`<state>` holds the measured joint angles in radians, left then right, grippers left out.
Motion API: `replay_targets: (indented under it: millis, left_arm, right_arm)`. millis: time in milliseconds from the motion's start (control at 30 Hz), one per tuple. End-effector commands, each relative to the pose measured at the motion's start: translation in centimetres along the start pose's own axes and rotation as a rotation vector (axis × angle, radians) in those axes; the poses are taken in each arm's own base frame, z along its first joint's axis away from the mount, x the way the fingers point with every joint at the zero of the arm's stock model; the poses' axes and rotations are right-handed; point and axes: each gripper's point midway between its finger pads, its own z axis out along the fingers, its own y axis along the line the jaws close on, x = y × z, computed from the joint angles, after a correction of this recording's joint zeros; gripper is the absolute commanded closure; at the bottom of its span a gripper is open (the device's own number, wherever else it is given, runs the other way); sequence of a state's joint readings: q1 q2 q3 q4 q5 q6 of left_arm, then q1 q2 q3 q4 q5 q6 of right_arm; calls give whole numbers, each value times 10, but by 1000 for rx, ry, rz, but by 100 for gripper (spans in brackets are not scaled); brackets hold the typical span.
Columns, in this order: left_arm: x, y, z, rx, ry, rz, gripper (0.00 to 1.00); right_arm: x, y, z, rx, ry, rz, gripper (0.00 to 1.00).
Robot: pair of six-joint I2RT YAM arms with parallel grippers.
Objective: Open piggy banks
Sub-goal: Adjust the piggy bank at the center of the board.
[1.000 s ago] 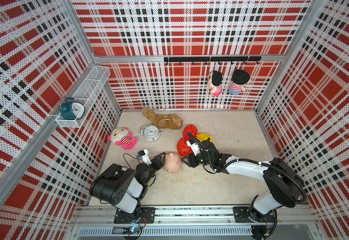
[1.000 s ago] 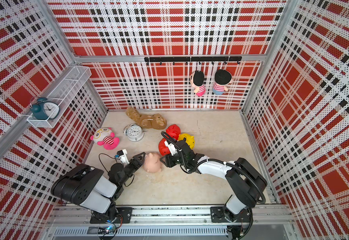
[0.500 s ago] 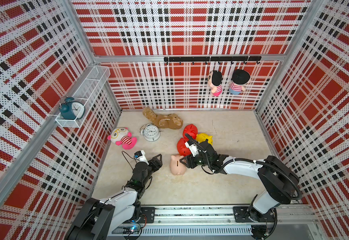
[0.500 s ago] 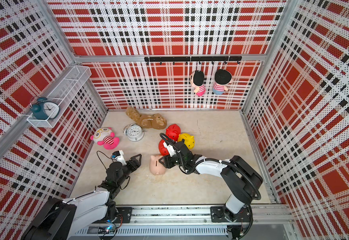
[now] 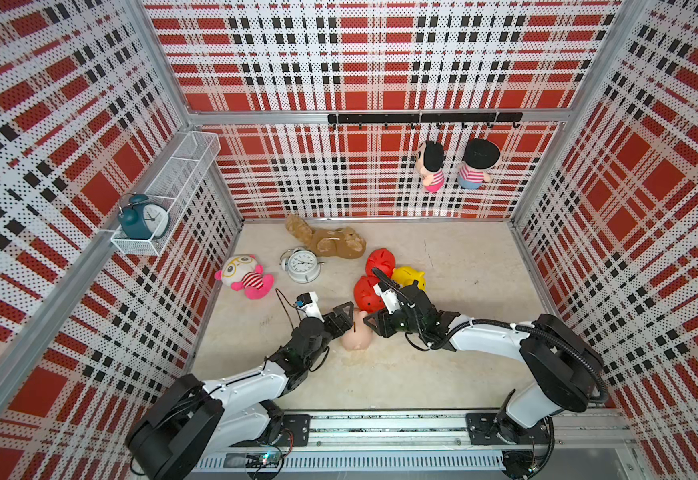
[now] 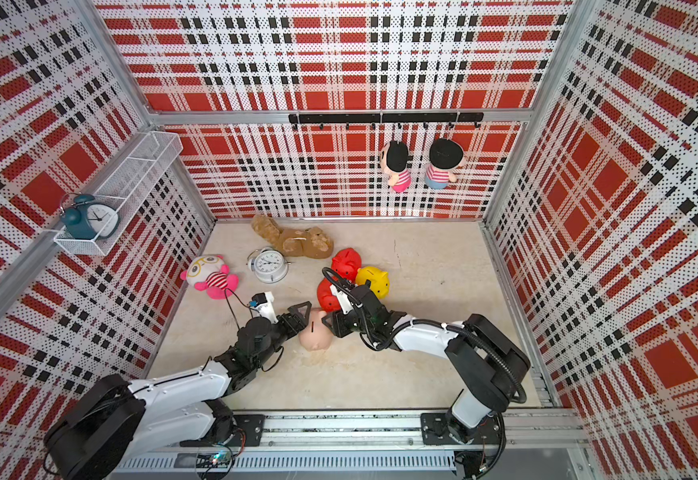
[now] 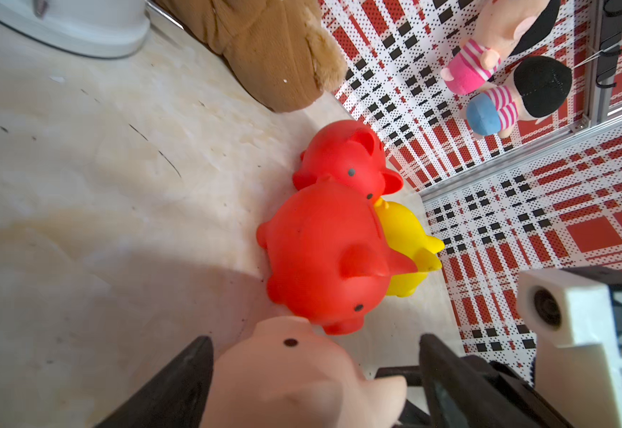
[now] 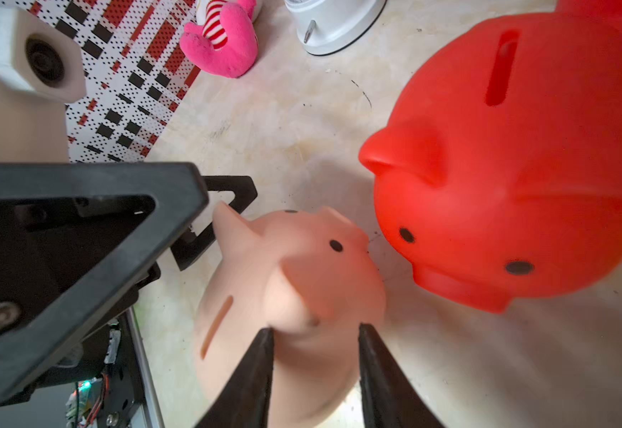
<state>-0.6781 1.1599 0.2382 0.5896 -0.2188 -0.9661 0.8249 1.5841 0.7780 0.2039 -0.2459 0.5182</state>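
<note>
The pale pink piggy bank (image 5: 355, 334) (image 6: 314, 332) lies on the floor between my two grippers. My left gripper (image 5: 345, 322) (image 7: 315, 341) is open, its jaws wide on either side of the pig's body, one finger (image 7: 176, 385) against it. My right gripper (image 5: 374, 326) (image 8: 316, 329) reaches in from the opposite side, its narrow jaws a little apart at the pink pig's upper side, near an ear. Just behind them sit two red piggy banks (image 5: 366, 293) (image 5: 380, 261) and a yellow one (image 5: 409, 277), huddled together. The nearer red pig (image 8: 506, 159) almost touches the pink pig's snout.
A white alarm clock (image 5: 300, 265), a brown plush (image 5: 330, 241) and a pink-legged plush (image 5: 245, 278) lie at the back left. Two dolls (image 5: 430, 166) (image 5: 476, 164) hang from a hook rail. A wire shelf (image 5: 164, 187) on the left wall holds a teal clock (image 5: 143, 216).
My left gripper has opened wide and its arm now stretches out low. The pink pig has shifted slightly toward the front. My right gripper's jaws have narrowed on it.
</note>
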Motion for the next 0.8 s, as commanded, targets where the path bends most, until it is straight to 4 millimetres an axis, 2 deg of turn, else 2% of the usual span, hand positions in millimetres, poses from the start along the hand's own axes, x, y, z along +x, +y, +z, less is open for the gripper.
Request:
replay_targets:
  millis: [0, 100, 267, 367, 433, 633, 767]
  left_arm:
    - [1, 2, 7, -50, -30, -65, 15]
    - [11, 5, 13, -74, -10, -83, 24]
    - [20, 4, 19, -92, -3, -90, 50]
    - [19, 15, 18, -102, -7, -99, 59]
    - [17, 29, 14, -111, -15, -115, 64]
    - [4, 68, -8, -119, -66, -122, 62]
    - [-9, 78, -17, -132, -100, -94, 56]
  right_arm:
    - [10, -8, -8, 54, 24, 1, 65]
    - [18, -9, -10, 51, 39, 10, 66]
    - [25, -6, -7, 22, 46, 16, 69]
    - [24, 1, -1, 3, 54, -5, 69]
    - [19, 8, 1, -18, 45, -15, 69]
    - [-5, 29, 10, -97, 2, -27, 70]
    - [-15, 37, 15, -126, -5, -28, 70]
